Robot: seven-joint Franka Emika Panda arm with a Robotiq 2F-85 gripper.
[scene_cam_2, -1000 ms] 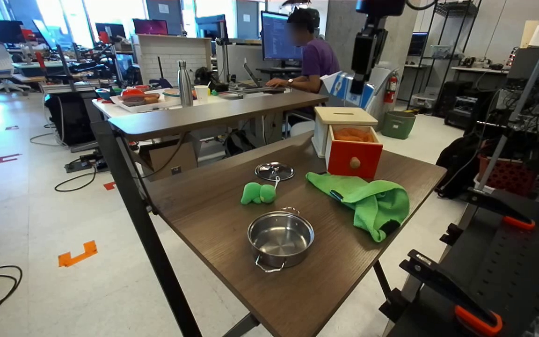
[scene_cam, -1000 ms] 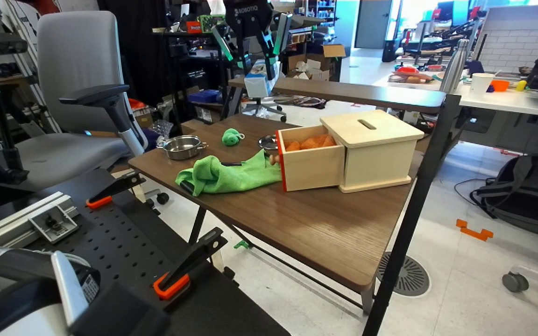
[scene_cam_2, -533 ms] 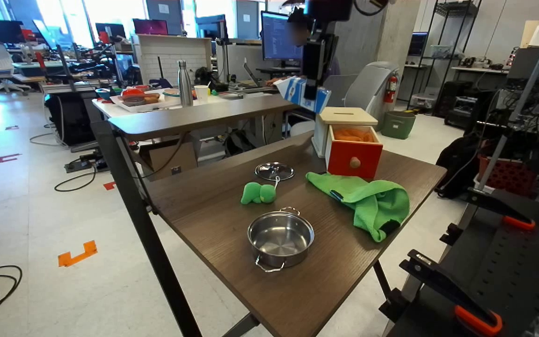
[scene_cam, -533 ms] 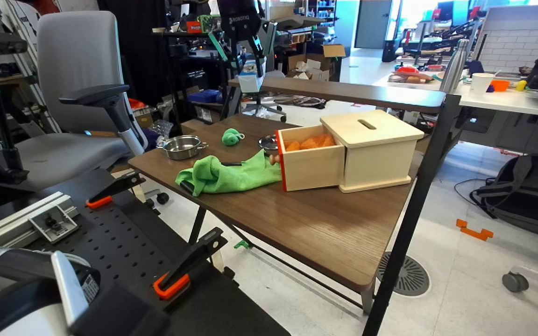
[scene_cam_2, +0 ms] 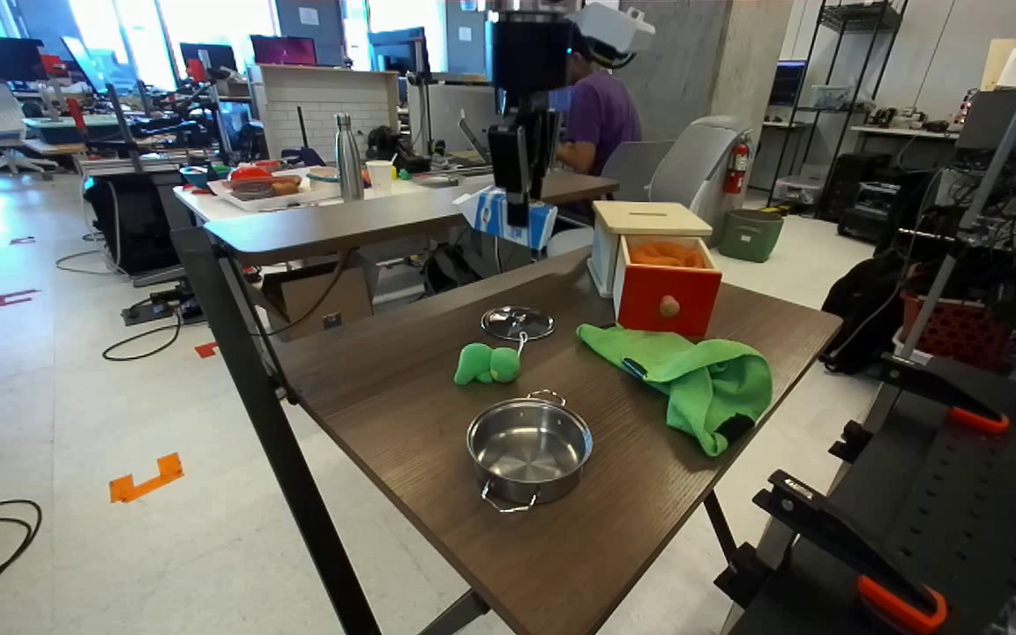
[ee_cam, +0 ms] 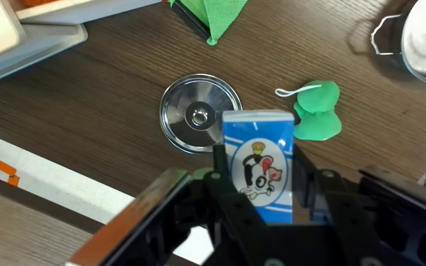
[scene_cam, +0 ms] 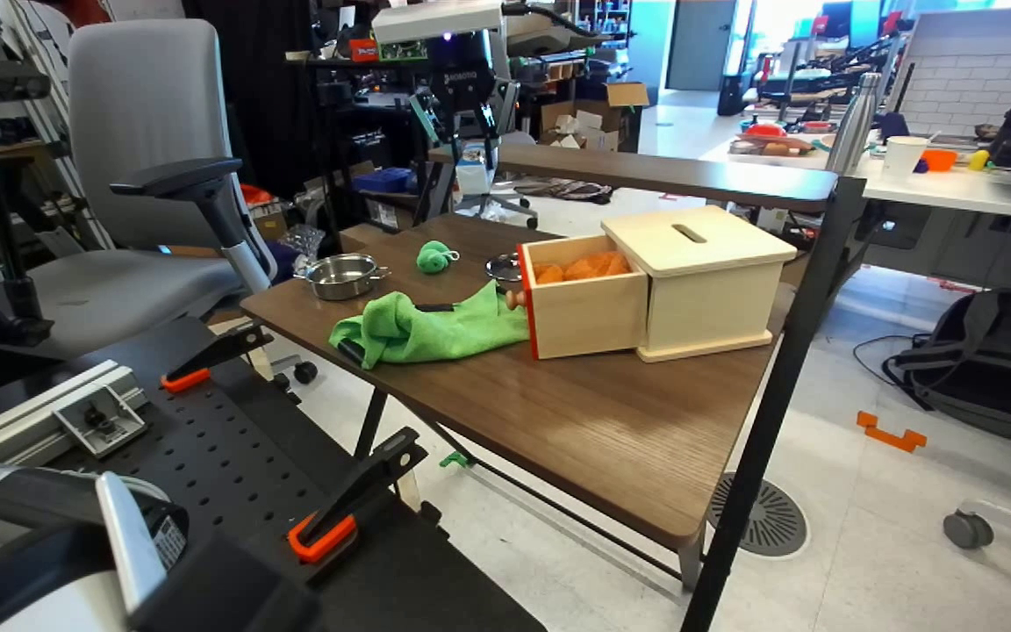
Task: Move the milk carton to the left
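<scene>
A brown table (scene_cam_2: 402, 397) carried a pot (scene_cam_2: 529, 451), a lid (scene_cam_2: 515, 323), a toy (scene_cam_2: 488, 363), a cloth (scene_cam_2: 711, 381) and a box (scene_cam: 712, 307) with its drawer (scene_cam_2: 667, 287) out. The toy lay between lid and pot; the cloth, crumpled, just beside the drawer.

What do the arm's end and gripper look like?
The gripper is black with angular linkages, a green strip on one outer link and pale ROBOTIQ lettering on its body. Above it: a black cylindrical section and a white housing with a dark cable at its end.
</scene>
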